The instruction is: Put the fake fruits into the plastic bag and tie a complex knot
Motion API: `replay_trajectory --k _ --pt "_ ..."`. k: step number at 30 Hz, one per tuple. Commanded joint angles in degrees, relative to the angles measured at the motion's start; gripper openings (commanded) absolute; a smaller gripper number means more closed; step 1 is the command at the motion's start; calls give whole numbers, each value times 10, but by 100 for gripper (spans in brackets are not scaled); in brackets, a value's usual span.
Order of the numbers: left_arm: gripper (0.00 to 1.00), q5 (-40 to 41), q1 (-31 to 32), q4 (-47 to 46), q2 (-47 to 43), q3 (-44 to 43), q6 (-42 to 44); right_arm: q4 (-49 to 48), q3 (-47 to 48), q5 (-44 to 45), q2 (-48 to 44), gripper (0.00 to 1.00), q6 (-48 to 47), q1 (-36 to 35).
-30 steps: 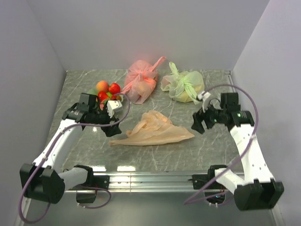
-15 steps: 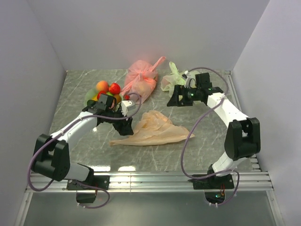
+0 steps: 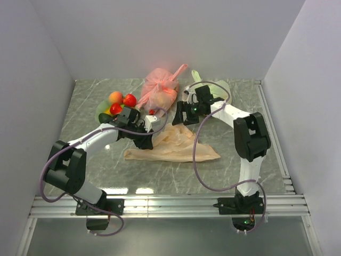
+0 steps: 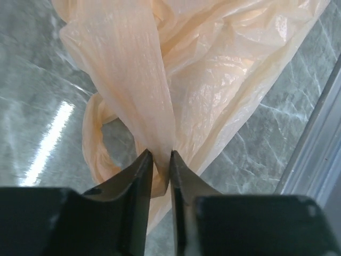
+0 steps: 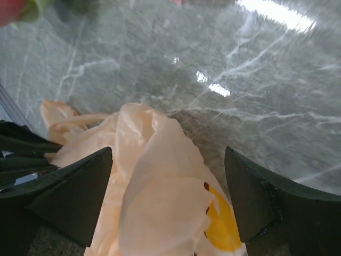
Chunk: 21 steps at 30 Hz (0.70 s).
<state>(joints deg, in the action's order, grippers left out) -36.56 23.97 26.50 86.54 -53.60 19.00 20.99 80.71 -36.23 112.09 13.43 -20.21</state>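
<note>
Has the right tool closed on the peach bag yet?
No, the right tool is wide open, its fingers spread on either side of the crumpled plastic bag without pinching it.

Left claw (image 4: 160, 154) pinched nearly closed; right claw (image 5: 168, 154) spread wide; both arms extended inward

The table (image 3: 85, 101) has a grey-green marbled top, glossy enough to show bright patches of light near its front edge. A pale orange plastic bag (image 3: 178, 148) lies crumpled and nearly flat around the middle. Toward the back, a pink-red tied bag (image 3: 160, 96) and a light green tied bag (image 3: 219, 88) sit side by side. At back left, a pale green dish (image 3: 102, 113) carries the fake fruits (image 3: 122, 100).
</note>
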Motion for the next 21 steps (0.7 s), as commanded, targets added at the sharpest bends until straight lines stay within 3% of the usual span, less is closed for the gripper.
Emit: replay_trajectory --k 1,2,3,5,6,12,14,18,21 --pt "23 2 4 -20 4 -26 12 -10 26 -23 15 88 2 -8" --pt "21 1 4 -21 5 -26 12 -7 32 -30 25 84 3 -11" --pt "17 2 3 -22 4 -26 9 -3 34 -36 29 62 0 -11" --pt "5 4 3 -12 1 -27 9 3 34 -46 24 29 -9 -10" --pt "1 7 3 -7 -2 -28 3 4 31 -46 18 0 -13 -7" --pt "0 -9 -58 25 -96 10 -1 11 -42 -44 -105 0 -43 57" --pt "0 -6 -103 36 -140 24 -3 19 -63 -50 -145 0 -59 97" --pt "0 -3 -176 65 -193 36 8 74 -80 -60 -178 0 -103 155" --pt "0 13 -185 72 -221 42 -2 91 -91 -63 -193 0 -125 187"
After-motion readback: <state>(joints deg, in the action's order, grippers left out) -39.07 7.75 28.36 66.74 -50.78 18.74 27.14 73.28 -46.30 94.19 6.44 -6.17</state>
